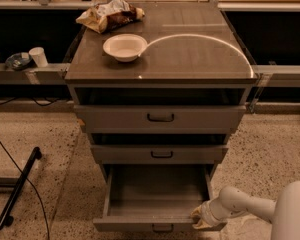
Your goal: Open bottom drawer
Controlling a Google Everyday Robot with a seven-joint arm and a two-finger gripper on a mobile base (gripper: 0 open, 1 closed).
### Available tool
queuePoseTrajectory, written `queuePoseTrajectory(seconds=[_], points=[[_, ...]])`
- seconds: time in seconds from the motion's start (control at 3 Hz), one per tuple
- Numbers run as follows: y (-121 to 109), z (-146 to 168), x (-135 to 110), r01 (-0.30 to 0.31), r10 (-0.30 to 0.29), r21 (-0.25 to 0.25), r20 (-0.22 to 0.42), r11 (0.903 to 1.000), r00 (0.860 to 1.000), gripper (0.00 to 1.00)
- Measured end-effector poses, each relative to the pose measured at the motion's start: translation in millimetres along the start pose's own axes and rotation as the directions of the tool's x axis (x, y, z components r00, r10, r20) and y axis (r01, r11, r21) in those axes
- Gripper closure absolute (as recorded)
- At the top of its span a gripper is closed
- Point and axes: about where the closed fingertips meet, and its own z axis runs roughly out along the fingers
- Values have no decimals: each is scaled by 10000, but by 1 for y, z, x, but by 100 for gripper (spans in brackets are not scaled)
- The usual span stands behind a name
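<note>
The bottom drawer (140, 223) of the grey metal cabinet is pulled out, and its empty inside (157, 191) shows. Its small dark loop handle (162, 228) sits at the centre of the front panel, at the lower edge of the view. My gripper (199, 218) is at the right end of the drawer's front panel, on the white arm (250, 206) that comes in from the lower right. The middle drawer (161, 154) and the top drawer (160, 117) above are partly open.
On the cabinet top (190, 54) stand a white bowl (124, 47) and a crumpled snack bag (110, 15). A shelf at the left holds a white cup (38, 56) and a small bowl (17, 60). A black bar (17, 189) and a cable (20, 174) lie on the speckled floor at the left.
</note>
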Motion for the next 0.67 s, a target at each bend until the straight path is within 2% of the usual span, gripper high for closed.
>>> queuePoseTrajectory(seconds=[0.33, 0.67], points=[[0, -1, 1, 0, 0, -2, 3, 10000, 10000, 89], [23, -3, -11, 13, -8, -167, 299, 9999, 9996, 85]])
